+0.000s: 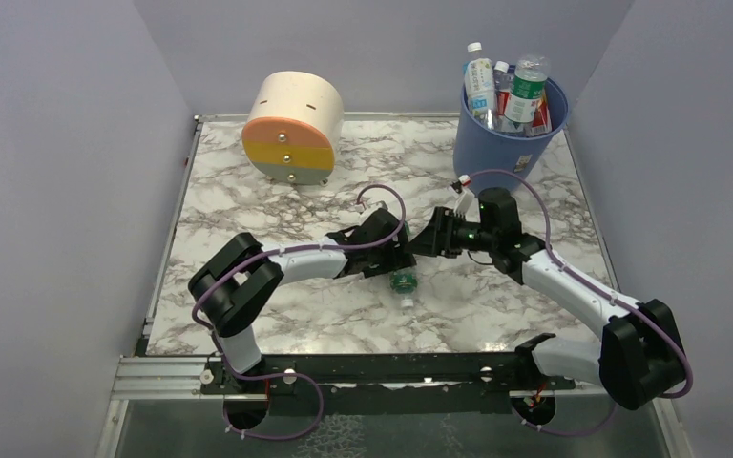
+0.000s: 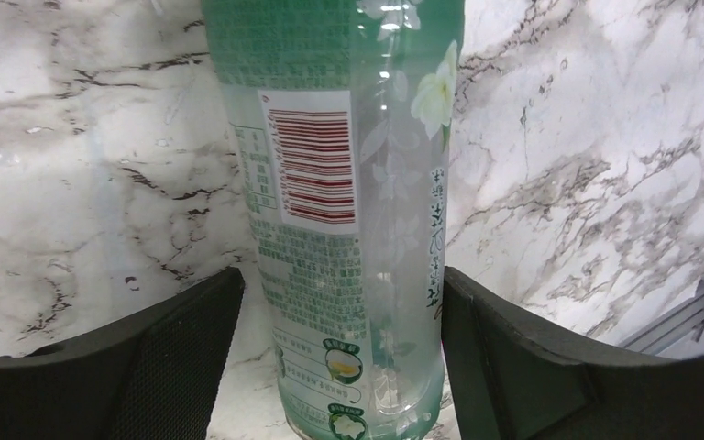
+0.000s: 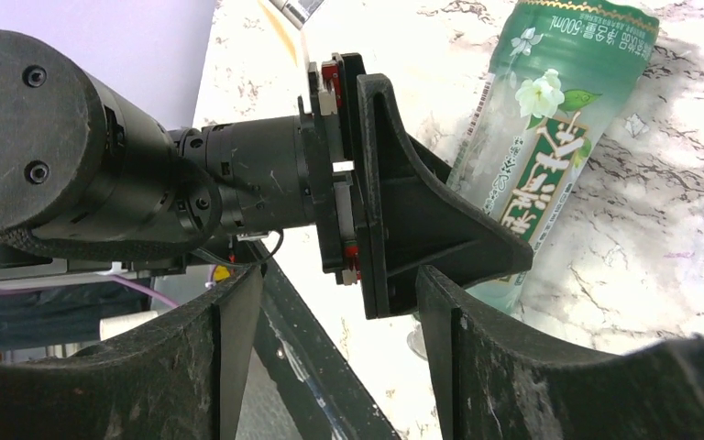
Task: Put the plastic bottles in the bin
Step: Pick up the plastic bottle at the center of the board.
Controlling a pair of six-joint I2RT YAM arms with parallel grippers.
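**Mid-counter, one bottle to go:** My left tool straddles a green-labelled plastic bottle lying on the marble counter. It is near the middle, well apart from the blue bin at the far right corner.

The fingers flank the bottle's body, one on each side. That way a squeeze would fall across its narrow width rather than along its length. Whether they already bear on the plastic I cannot tell.

The bottle rests on its side. Its long axis runs roughly far to near across the counter, with the pale cap toward my bases and the bottom end hidden under the tool.

My right tool hangs just beside the left one, parted and empty, looking onto the same bottle. I judge it is held there to take the bottle over from the left one.

Several other bottles stand in the bin, necks above its rim.
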